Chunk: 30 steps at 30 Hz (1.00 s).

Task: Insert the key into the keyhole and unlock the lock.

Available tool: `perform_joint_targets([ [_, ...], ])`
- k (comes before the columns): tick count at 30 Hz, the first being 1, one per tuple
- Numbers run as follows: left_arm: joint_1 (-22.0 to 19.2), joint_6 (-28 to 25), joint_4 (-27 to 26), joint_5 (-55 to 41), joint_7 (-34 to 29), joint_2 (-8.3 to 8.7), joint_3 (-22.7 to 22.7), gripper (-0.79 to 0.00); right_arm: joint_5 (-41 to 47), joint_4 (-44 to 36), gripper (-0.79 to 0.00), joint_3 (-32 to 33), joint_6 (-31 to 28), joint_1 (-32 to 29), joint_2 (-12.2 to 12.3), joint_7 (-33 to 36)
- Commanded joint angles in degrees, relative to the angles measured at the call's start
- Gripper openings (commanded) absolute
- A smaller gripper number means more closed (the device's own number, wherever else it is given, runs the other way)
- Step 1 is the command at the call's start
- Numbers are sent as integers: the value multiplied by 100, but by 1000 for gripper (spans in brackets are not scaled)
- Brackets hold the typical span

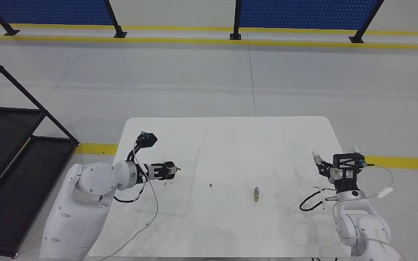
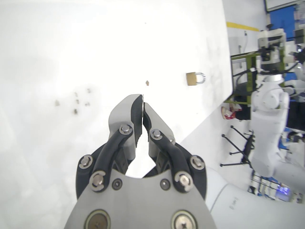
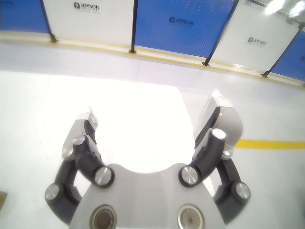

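The lock (image 1: 256, 193) stands on edge on the table (image 1: 261, 143), right of centre, well apart from both grippers. The left gripper (image 2: 143, 101), near the table's left side, is clenched on a thin metal sliver, apparently the key (image 2: 142, 97). The right gripper (image 3: 153, 107) hangs released at the right edge.

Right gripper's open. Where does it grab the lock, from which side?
The brass body, not the thin shackle. The lock looks narrow from above, seemingly on edge, so bring the right gripper down from above, pinching its flat faces.
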Motion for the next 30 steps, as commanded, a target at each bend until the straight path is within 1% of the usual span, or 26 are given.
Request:
perform_joint_targets([
  [1, -108, -40, 405, -788, -131, -6, -55, -785, 0, 0, 0, 0, 0, 0, 0, 0],
  [3, -215, -113, 765, -1417, -304, -8, -102, -785, 0, 0, 0, 0, 0, 0, 0, 0],
  [7, -377, -436, 1432, -2576, -753, -4, -164, -785, 0, 0, 0, 0, 0, 0, 0, 0],
  [12, -519, -761, 2114, -3717, -1319, 8, -196, -785, 0, 0, 0, 0, 0, 0, 0, 0],
  [15, -532, -1106, 2440, -4185, -1618, 27, -242, -785, 0, 0, 0, 0, 0, 0, 0, 0],
  [19, -453, -1450, 2519, -4676, -1618, 90, -144, -785, 0, 0, 0, 0, 0, 0, 0, 0],
  [24, -366, -1693, 2386, -5159, -1618, 286, 97, -785, 0, 0, 0, 0, 0, 0, 0, 0],
  [30, -366, -1693, 2386, -5159, -1618, 286, 97, -785, 0, 0, 0, 0, 0, 0, 0, 0],
])
